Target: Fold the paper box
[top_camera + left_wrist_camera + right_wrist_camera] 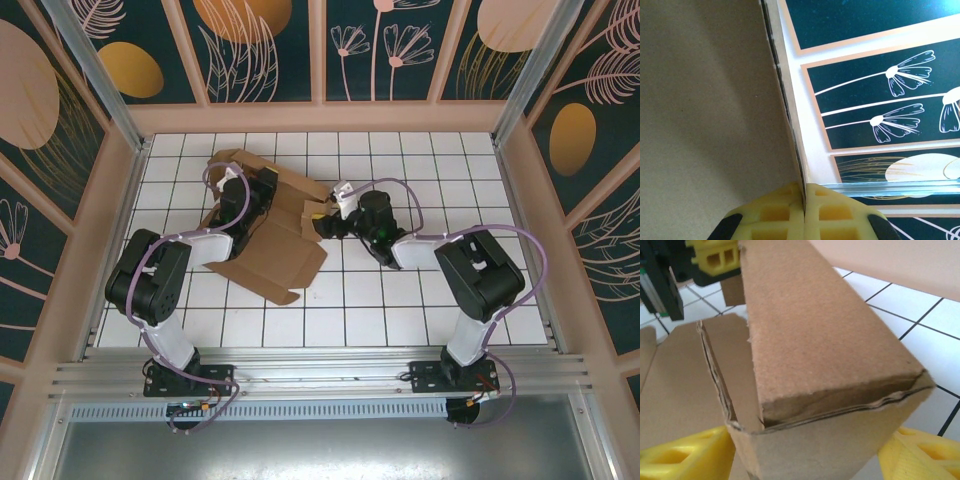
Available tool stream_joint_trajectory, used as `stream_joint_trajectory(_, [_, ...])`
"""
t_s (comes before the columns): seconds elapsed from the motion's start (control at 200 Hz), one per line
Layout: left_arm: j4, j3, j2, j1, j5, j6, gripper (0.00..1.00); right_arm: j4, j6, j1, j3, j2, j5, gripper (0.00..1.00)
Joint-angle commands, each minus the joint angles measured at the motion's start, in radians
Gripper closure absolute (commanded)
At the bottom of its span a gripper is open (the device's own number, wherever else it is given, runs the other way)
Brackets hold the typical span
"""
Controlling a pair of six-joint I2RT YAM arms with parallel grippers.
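The paper box [275, 250] is a brown cardboard sheet, partly folded, lying left of centre on the white tiled table. My left gripper [255, 190] reaches over its far left part. Its yellow pads [785, 210] are shut on the thin edge of an upright cardboard panel [705, 100]. My right gripper [330, 218] is at the box's right end. Its yellow fingers [685, 455] stand wide apart on either side of a folded-up side wall [815, 330], with a gap showing on the right. The left gripper's pads [715, 257] show beyond that wall.
The tiled table [430, 160] stretches to the right of the box. Pink-framed patterned walls [320, 110] close it in at the back and sides. An aluminium rail [320, 365] with both arm bases runs along the near edge.
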Motion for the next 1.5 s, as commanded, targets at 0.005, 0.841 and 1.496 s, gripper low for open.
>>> stream_joint_trajectory(0.005, [0.044,-0.014,0.002,-0.006,0.007,-0.014,1.0,0.129,0.097,0.013,-0.009,0.012,0.107,0.28])
stream_joint_trajectory(0.841, [0.02,-0.044,-0.019,-0.005,-0.034,-0.095,1.0,-0.039,0.096,0.16,0.15,0.16,0.673,0.89])
stream_joint_trajectory(1.496, [-0.3,0.079,-0.171,-0.055,0.252,0.116,0.39,0.093,-0.122,-0.033,0.096,0.116,0.368,1.0])
